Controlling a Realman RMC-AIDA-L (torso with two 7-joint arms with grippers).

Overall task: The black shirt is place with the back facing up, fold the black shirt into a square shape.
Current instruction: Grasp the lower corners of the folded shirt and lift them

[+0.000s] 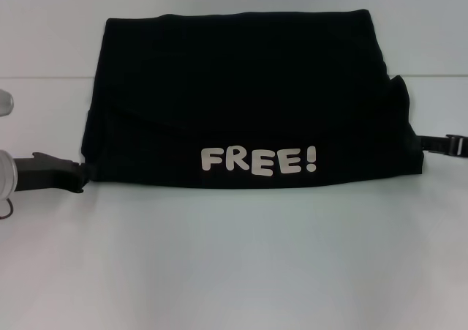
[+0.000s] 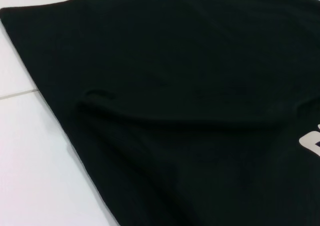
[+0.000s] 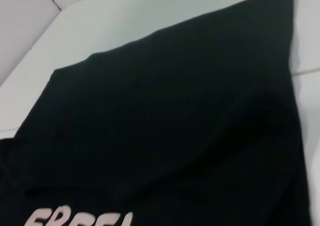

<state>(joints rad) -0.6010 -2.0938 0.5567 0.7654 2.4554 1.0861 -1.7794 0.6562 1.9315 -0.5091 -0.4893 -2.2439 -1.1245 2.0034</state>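
1. The white bench (image 1: 234, 271) fills the head view, a faint seam line running across it behind the shirt.
2. The black shirt (image 1: 248, 103) sits in the middle of the bench, folded into a wide block — its far edge straight, its near edge carrying the white "FREE!" lettering (image 1: 259, 161) right along the fold. An upper layer curves across the shirt's left half as a flap.
3. On the shirt's right side, a bit of fabric (image 1: 401, 88) sticks out past the otherwise neat edge.
4. The left claw (image 1: 77, 175) is at the shirt's near-left corner, low on the bench, its dark tip right against the fabric; it is shut, though whether on a fold of cloth, I cannot tell.
5. The right claw (image 1: 431, 143) is at the shirt's near-right corner, its tip meeting the edge of the fabric — its grip cannot be told either.
6. Both wrist views are filled with the shirt's black cloth, lying flat with soft creases, with parts of the lettering at the frame edges.
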